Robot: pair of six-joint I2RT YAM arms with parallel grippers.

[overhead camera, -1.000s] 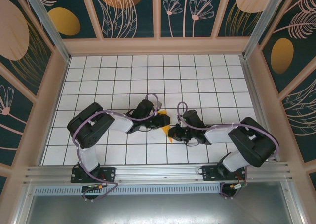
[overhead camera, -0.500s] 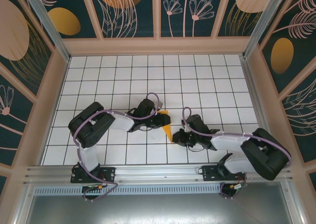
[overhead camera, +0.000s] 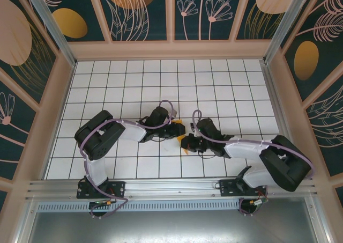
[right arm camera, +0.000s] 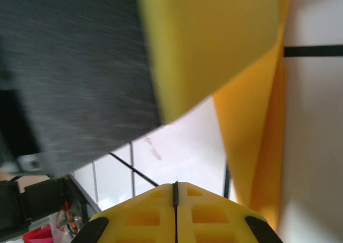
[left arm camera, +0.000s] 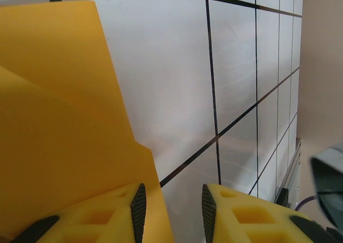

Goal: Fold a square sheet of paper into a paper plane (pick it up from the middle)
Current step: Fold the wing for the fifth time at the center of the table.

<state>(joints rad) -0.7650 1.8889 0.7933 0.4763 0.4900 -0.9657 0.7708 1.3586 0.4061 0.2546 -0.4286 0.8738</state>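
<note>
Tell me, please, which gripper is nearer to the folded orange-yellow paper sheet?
Left, narrowly. The left gripper has one finger overlapping the edge of the folded orange-yellow paper sheet; the shut right gripper sits just beside that sheet, apparently off it.

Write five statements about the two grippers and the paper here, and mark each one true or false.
1. The right gripper has its jaws shut together with no paper between them. True.
2. The left gripper has its jaws pressed tight together. False: there is a gap between them, and the white table shows through it.
3. The paper is blue. False: it is orange-yellow.
4. Both grippers sit close together over the near half of the table. True.
5. The paper lies as one flat unfolded square. False: it is folded, with layers overlapping.
</note>
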